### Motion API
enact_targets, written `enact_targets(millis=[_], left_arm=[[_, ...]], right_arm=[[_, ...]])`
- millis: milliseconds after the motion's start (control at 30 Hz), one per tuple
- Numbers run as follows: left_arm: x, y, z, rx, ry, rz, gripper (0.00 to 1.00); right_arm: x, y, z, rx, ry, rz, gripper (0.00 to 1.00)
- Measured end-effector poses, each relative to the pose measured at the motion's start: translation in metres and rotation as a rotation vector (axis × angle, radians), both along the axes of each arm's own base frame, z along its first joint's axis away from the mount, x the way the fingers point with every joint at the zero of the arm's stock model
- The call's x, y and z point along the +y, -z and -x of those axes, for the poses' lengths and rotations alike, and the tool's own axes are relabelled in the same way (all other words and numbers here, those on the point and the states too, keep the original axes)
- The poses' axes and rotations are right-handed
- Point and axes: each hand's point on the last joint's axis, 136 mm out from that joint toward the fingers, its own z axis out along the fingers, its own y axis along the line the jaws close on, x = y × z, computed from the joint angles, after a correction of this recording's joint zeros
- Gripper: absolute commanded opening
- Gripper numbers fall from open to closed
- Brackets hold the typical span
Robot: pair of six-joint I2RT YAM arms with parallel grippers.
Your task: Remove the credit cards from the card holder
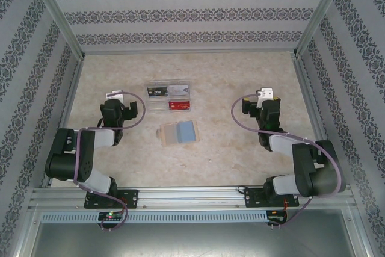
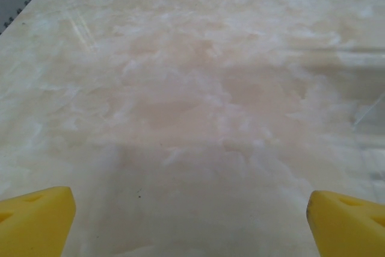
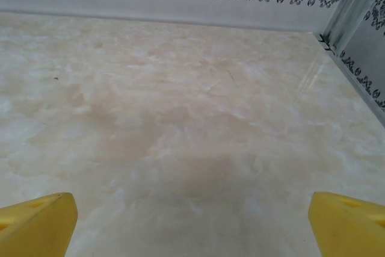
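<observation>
The card holder (image 1: 162,137) lies flat near the middle of the bench (image 1: 240,64), between the two arms. The credit cards (image 1: 180,132) rest on it side by side, a pale grey card (image 1: 172,133) on the left and a blue-grey card (image 1: 187,130) on the right, leaving a tan strip visible along the left and near edges. Whether the cards are tucked into the holder cannot be determined. Just behind the holder sits a clear tray (image 1: 155,107) containing a black card (image 1: 157,91), a silver card (image 1: 178,90) and a red card (image 1: 179,105). The left jaws are spread wide, with yellow fingertips (image 2: 36,221) at the lower corners of the left wrist view and bare bench between them. The right jaws are likewise spread wide, fingertips (image 3: 346,224) over bare bench, well apart from the holder.
</observation>
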Motion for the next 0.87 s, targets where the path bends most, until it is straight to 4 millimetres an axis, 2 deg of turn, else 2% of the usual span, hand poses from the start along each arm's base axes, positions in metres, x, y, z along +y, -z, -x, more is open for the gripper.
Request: enact_targets(millis=[133, 267, 867], left_arm=[[-0.005, 0.011, 0.005, 0.008, 0.03, 0.003, 1.0], [-0.007, 0.007, 0.003, -0.013, 0.045, 0.003, 0.99], [-0.008, 0.001, 0.0, -0.04, 0.053, 0.003, 0.99]], right_arm=[[-0.003, 0.015, 0.001, 0.015, -0.008, -0.011, 0.98], [-0.008, 0.024, -0.003, 0.023, -0.004, -0.018, 0.98], [-0.009, 0.021, -0.006, 0.009, -0.01, -0.042, 0.98]])
